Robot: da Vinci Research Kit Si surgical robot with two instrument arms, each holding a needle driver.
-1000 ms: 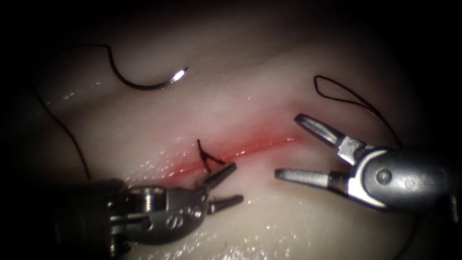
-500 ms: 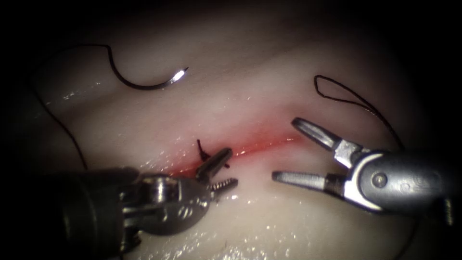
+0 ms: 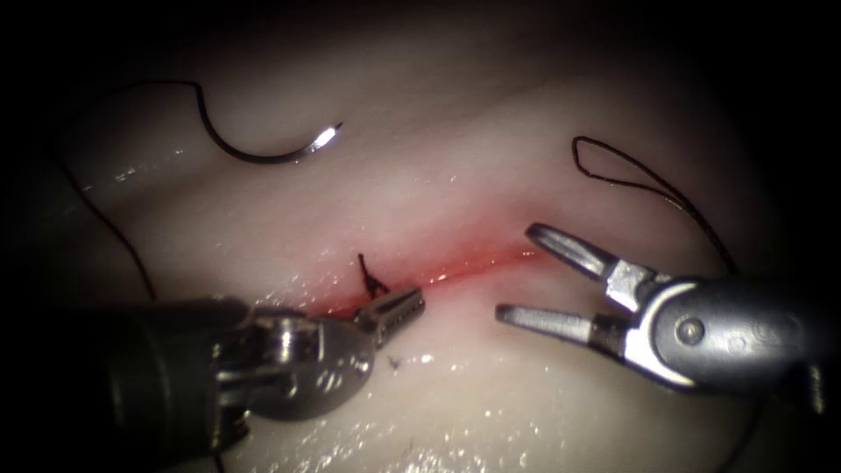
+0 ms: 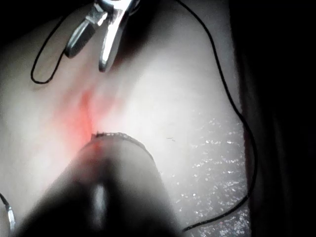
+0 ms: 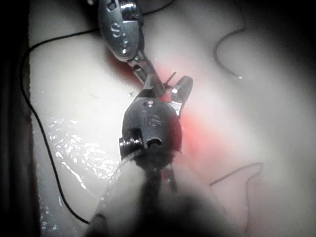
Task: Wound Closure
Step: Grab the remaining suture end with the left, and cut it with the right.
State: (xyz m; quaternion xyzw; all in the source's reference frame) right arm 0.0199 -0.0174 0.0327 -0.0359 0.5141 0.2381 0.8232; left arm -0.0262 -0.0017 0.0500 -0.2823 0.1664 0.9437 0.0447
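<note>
The cut (image 3: 473, 263) runs red across the tissue (image 3: 455, 149). A dark knot (image 3: 375, 282) with a short tail sits at its left part. My left tool (image 3: 401, 307) lies just below the knot, jaws shut, seemingly on the thread there. To the right of the cut my right tool (image 3: 514, 273) has its jaws wide open and holds nothing. The curved needle (image 3: 263, 156) lies free on the tissue at the upper left, held by neither tool and not in the tissue. In the left wrist view the right tool (image 4: 88, 48) is open beyond the cut (image 4: 86, 116).
Thread (image 3: 118, 236) trails from the needle down the left side. A thread loop (image 3: 613, 175) lies right of the cut, above my right tool. A tiny dark thread scrap (image 3: 394, 359) lies below the left jaws. In the right wrist view the needle (image 5: 227, 64) is seen.
The left jaws were open around the knot's tail and have shut there, with the tool edging up toward the cut. The right tool drifted slightly left, still open.
</note>
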